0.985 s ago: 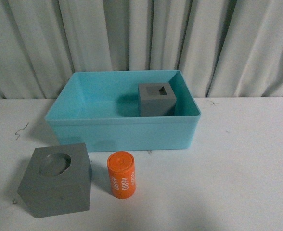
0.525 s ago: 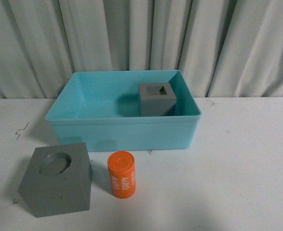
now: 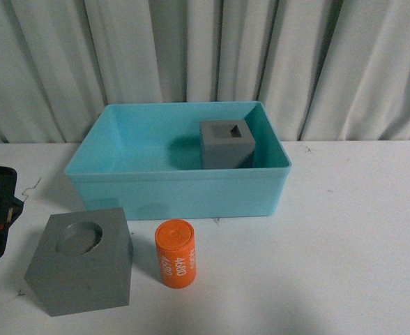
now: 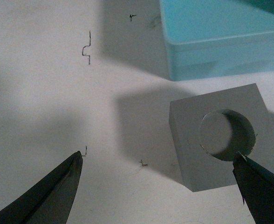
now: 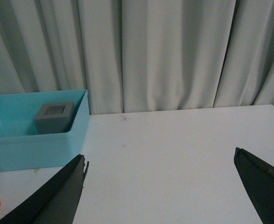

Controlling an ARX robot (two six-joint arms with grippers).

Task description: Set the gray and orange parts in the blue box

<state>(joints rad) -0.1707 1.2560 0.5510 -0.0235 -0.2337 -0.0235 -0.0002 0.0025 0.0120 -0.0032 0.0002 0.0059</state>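
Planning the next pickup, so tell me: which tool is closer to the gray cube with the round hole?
Left. The left tool hangs open at the cube, both fingers still short of it. The right tool is open over the table to the right of the blue box, far off.

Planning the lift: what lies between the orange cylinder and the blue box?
Only bare table separates the orange cylinder from the blue box; the front view shows it.

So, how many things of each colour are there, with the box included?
Gray: 2, the cube with a round recess and the cube with a square recess
Orange: 1, the cylinder
Blue: 1, the box
Total: 4
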